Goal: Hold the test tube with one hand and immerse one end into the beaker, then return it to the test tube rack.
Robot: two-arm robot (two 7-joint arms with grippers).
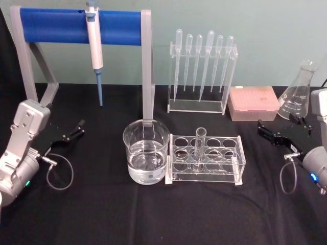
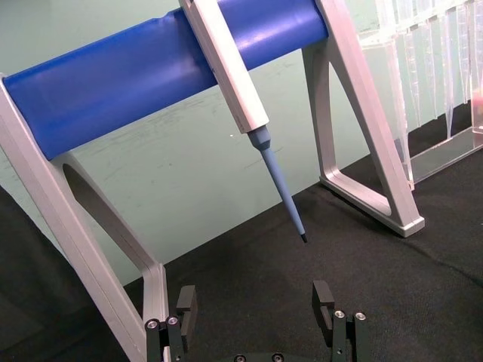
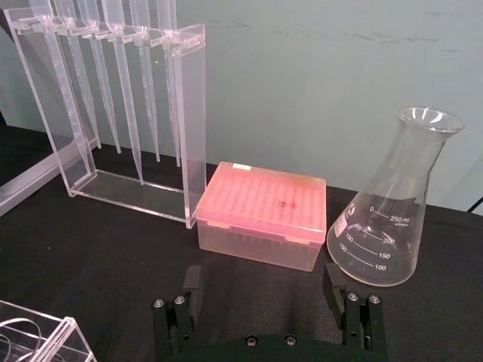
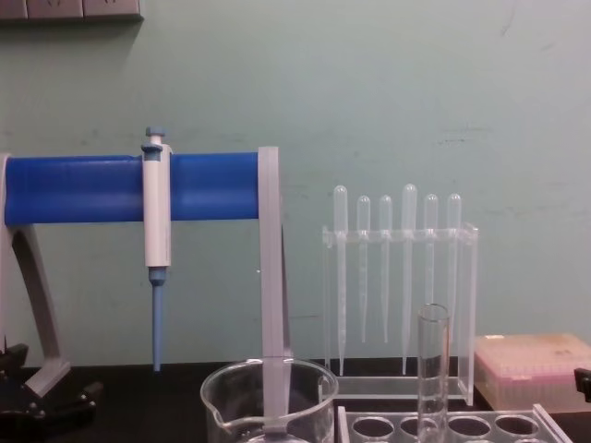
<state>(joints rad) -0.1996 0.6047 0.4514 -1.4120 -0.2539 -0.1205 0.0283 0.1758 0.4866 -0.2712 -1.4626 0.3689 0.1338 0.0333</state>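
Note:
The test tube (image 1: 199, 144) stands upright in a clear rack (image 1: 232, 168) at the table's middle, also seen in the chest view (image 4: 432, 369). Just left of the rack sits the beaker (image 1: 146, 151), wide and partly filled with clear liquid; its spouted rim shows in the chest view (image 4: 268, 397). My left gripper (image 1: 75, 130) rests open at the left, well away from the beaker, and in its wrist view (image 2: 255, 298) nothing lies between the fingers. My right gripper (image 1: 265, 133) hovers open at the right, beyond the rack, and is likewise empty in its wrist view (image 3: 263, 277).
A grey stand with a blue bar (image 1: 76, 26) holds a hanging pipettor (image 1: 94, 46) at the back left. A clear rack of plastic pipettes (image 1: 202, 71) stands behind the tube rack. A pink tip box (image 1: 253, 102) and a conical flask (image 1: 299, 94) sit at the back right.

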